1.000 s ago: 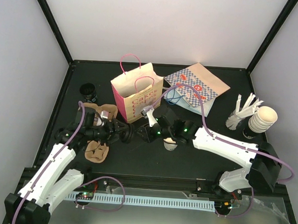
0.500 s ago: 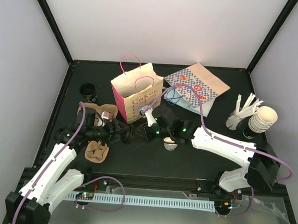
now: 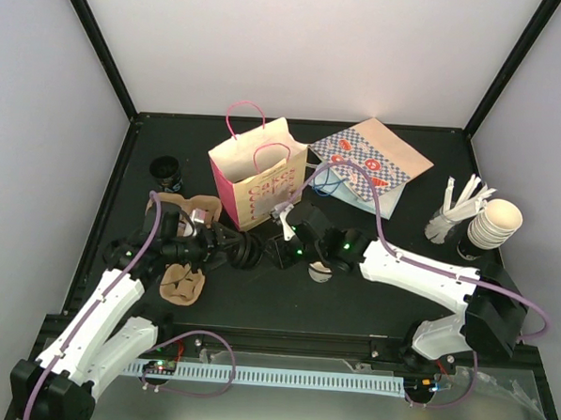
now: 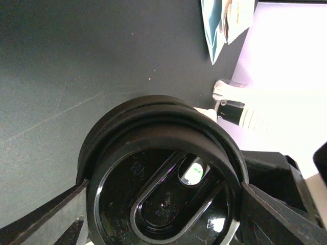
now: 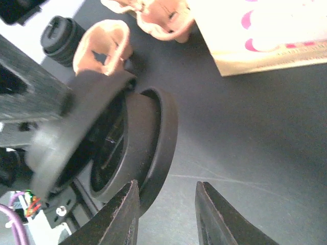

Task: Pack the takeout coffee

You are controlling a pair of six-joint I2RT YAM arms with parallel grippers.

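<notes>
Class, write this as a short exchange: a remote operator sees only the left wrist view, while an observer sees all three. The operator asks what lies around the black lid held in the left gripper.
Operator: The black lid fills my view. Where is the right gripper?
Observer: Opposite the left gripper, jaws apart, right at the lid's rim.
Operator: Where is the coffee cup?
Observer: The white cup is on the table, partly hidden under the right arm.
Operator: And the bag?
Observer: The pink bag stands upright, top open, on the far side of both grippers.
</notes>
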